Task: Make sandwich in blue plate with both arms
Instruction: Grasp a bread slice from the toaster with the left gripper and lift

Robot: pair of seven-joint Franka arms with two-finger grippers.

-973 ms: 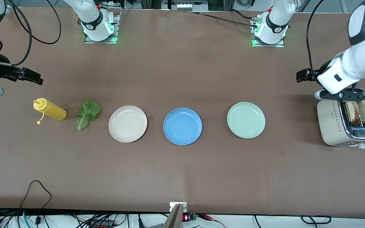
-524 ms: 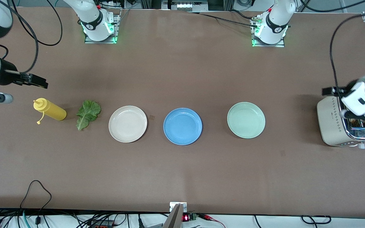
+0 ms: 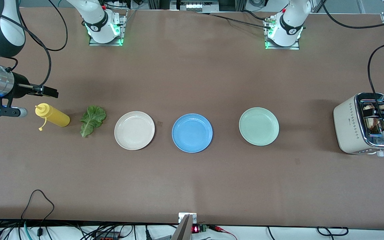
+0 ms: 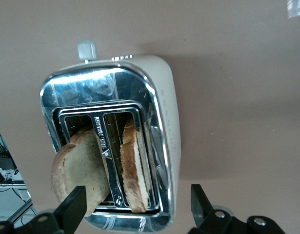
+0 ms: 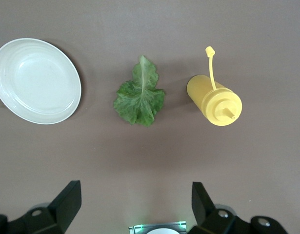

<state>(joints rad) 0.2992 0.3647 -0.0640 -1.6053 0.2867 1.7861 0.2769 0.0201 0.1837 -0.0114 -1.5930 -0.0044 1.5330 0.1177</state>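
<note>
Blue plate: we see the blue plate (image 3: 192, 133) bare on the brown table (image 3: 192, 186), in the middle of the row of three plates.
Neighbouring plates: the cream-white plate (image 3: 134, 130) lies beside it toward the right arm's end, and the mint-green plate (image 3: 259, 126) beside it toward the left arm's end; neither touches it.
Bread: we find two bread slices (image 4: 135, 165) standing in the slots of the toaster (image 3: 352, 128) at the left arm's end of the table. One sits upright in its slot; the other slice (image 4: 79, 168) leans out past the chrome rim.
Lettuce: the lettuce leaf (image 3: 92, 120) lies flat on the table between the cream-white plate and the yellow squeeze bottle (image 3: 53, 115), touching neither.
Bottle: it stands upright at the right arm's end, its cap strap trailing loose.
Left gripper: the left gripper (image 4: 137, 209) hangs over the toaster's slots with its fingers spread wide and nothing between them; one finger (image 4: 74, 204) sits in front of the leaning slice in the wrist view, and we cannot tell whether it touches it.
Right gripper: the right gripper (image 5: 135, 202) hovers above the table close to the bottle and the lettuce, its fingers apart and empty.
</note>
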